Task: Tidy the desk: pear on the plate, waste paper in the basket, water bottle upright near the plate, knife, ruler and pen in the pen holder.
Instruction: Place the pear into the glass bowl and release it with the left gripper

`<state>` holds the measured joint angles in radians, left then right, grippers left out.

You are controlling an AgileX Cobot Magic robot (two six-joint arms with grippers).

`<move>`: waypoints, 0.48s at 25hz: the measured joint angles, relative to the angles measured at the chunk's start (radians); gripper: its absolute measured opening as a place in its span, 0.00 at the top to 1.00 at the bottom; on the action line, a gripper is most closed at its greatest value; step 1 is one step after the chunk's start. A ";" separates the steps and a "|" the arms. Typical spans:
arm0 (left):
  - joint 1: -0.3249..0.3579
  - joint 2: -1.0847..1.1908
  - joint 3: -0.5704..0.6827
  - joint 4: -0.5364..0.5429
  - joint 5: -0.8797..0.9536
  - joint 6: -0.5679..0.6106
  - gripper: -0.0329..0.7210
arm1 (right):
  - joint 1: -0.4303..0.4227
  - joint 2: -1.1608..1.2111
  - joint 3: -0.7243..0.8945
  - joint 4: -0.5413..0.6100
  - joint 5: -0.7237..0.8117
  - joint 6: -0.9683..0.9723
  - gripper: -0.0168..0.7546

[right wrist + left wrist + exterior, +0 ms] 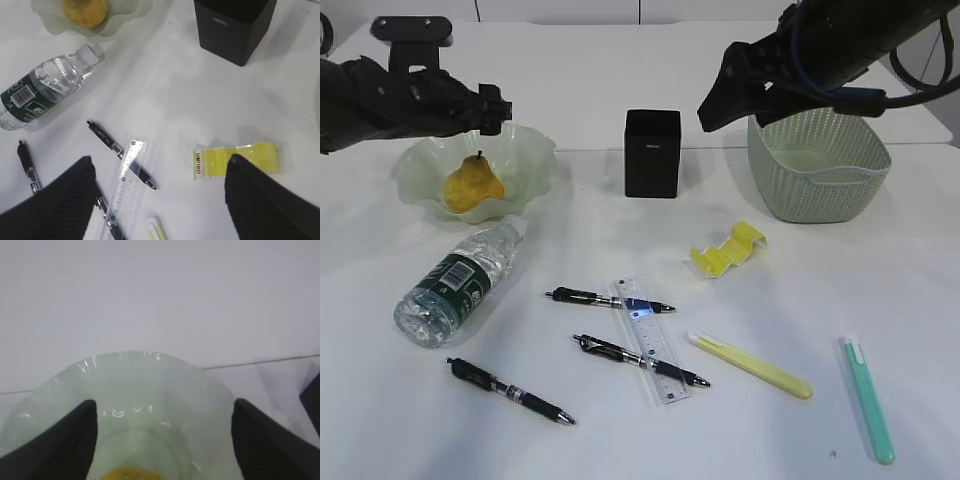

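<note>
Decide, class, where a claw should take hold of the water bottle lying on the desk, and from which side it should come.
Grip the water bottle across its round body, at the dark green label, coming down from above with the fingers either side of its width. It lies on its side, cap towards the plate, so the long body gives parallel curved sides. The cap end is narrow and close to the rim, probably a poorer hold.

We look down between the two dark fingers of our left hand, which stand wide apart at the lower corners with nothing between them but open space. Below them lies the pale green plate, its wavy rim catching small glints of light. A sliver of the yellow pear shows at the bottom edge, inside the plate. Beyond the plate stretches the plain white worktop, crossed by a thin seam line on the right.
</note>
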<state>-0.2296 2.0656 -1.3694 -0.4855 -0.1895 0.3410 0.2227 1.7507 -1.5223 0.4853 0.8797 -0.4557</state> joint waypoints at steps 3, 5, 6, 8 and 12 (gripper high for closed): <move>0.000 -0.030 0.000 0.034 0.017 0.000 0.17 | 0.000 0.000 0.000 0.001 0.000 0.000 0.21; 0.000 -0.047 0.000 0.061 0.024 0.000 0.17 | 0.000 0.000 0.000 0.001 0.000 0.000 0.21; 0.000 -0.052 0.000 0.074 0.028 0.000 0.17 | 0.000 0.000 0.000 0.001 0.000 0.000 0.21; 0.000 -0.070 0.000 0.093 0.055 0.000 0.17 | 0.000 0.000 0.000 0.001 -0.002 0.000 0.21; 0.000 -0.124 0.000 0.148 0.093 0.000 0.17 | 0.000 0.000 0.000 -0.003 -0.002 0.000 0.21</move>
<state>-0.2296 1.9412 -1.3694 -0.3379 -0.0965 0.3410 0.2227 1.7507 -1.5223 0.4821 0.8780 -0.4557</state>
